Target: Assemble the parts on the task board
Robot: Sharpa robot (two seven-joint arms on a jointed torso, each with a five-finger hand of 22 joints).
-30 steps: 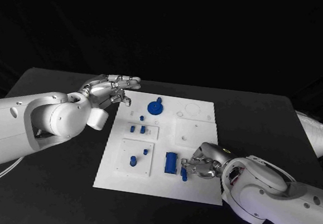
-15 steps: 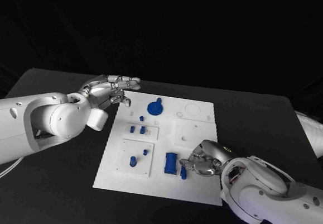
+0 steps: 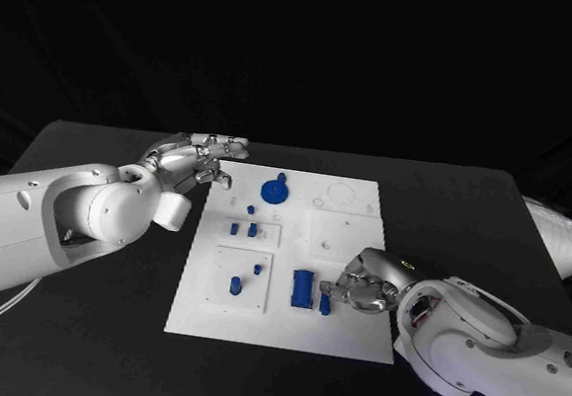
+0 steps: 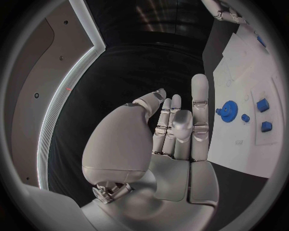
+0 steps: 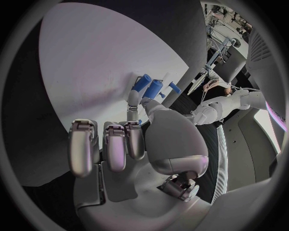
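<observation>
The right hand's fingertips (image 3: 335, 292) were bunched at the lower right of the task board (image 3: 338, 340), low in the middle of the head view, curled in beside a small upright blue peg (image 3: 325, 305). Whether they were pinching that peg or only touching it, I could not tell. In the right wrist view the fingers (image 5: 106, 145) lay bent over the white plate with blue pieces (image 5: 149, 86) just past them. The right hand (image 3: 361, 283) sat at the board's right edge, its white arm running off toward the lower right corner.

Just left of that peg stood a taller blue block (image 3: 302, 287). Further left, a small blue peg stood on a square plate, with two little blue cubes (image 3: 243, 229) above it on another plate. A round blue gear-like part (image 3: 274, 190) sat near the board's top.

The left hand (image 3: 199, 157) hung at the board's upper left corner, left of centre in the head view, fingers stretched out and loosely apart, holding nothing. The left wrist view showed the same straightened fingers (image 4: 199, 103) with the gear (image 4: 228, 109) beyond them.
</observation>
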